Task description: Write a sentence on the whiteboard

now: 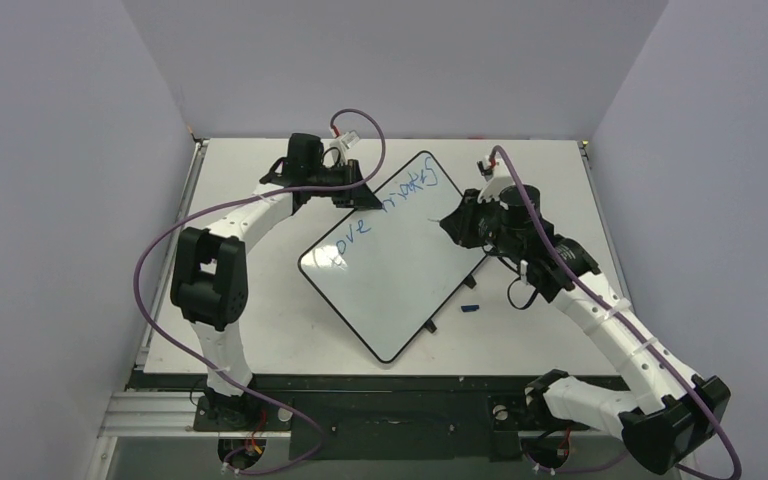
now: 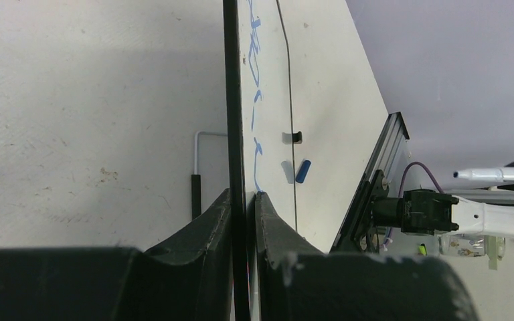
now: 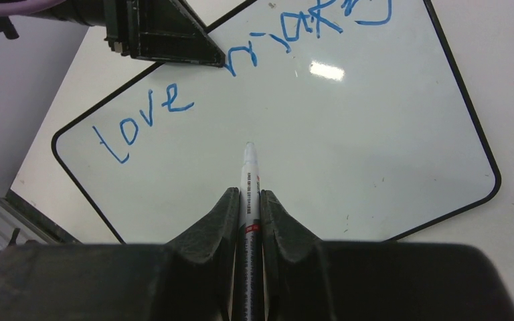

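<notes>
The whiteboard [image 1: 400, 270] lies slanted on the table, one corner toward the arms. Blue marker words "love" [image 3: 144, 120] and "makes" [image 3: 308, 27] of the sentence run along its far-left side. My left gripper [image 2: 243, 197] is shut on the board's black rim [image 2: 234, 100] at the far-left edge, beside the writing, one finger on each side [image 1: 365, 196]. My right gripper [image 3: 246, 194] is shut on a white marker [image 3: 249, 174], its tip pointing at bare board below the words. Whether the tip touches the board I cannot tell. In the top view the right gripper [image 1: 457, 222] hangs over the board's right edge.
A small blue marker cap [image 1: 470, 308] lies on the table right of the board, also in the left wrist view [image 2: 302, 171]. A black foot [image 1: 430, 327] sticks out at the board's near-right edge. Grey walls close in the table [image 1: 550, 170] on three sides.
</notes>
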